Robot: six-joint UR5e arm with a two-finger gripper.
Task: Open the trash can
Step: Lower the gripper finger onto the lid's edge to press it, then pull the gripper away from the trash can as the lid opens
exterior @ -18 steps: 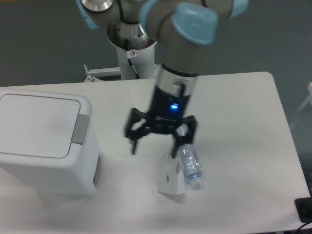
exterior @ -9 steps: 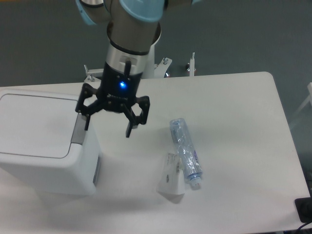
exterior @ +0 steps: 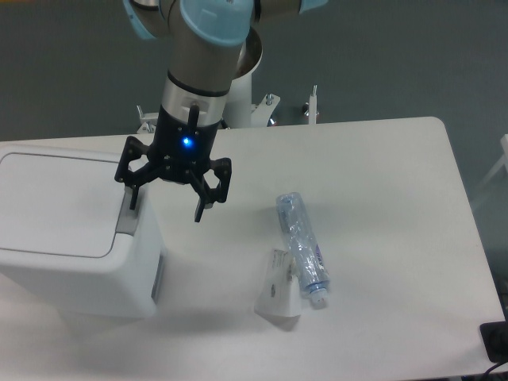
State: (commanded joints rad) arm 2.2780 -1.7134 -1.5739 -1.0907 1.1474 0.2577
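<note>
Above the large white boxy plastic trash can's [exterior: 71, 238] grey push-button edge, the black two-finger tool [exterior: 165, 206] hovers, fingers spread apart; the flat lid is closed.

No writing can be read anywhere from here. The plastic bottle [exterior: 302, 247] lying on the table [exterior: 381, 198] has a label band with bluish print, but it is too small and blurred to make out, and the white card [exterior: 279, 294] beside it shows only faint grey marks that cannot be read either. The trash can [exterior: 71, 230] carries no visible lettering on its lid or side.
</note>
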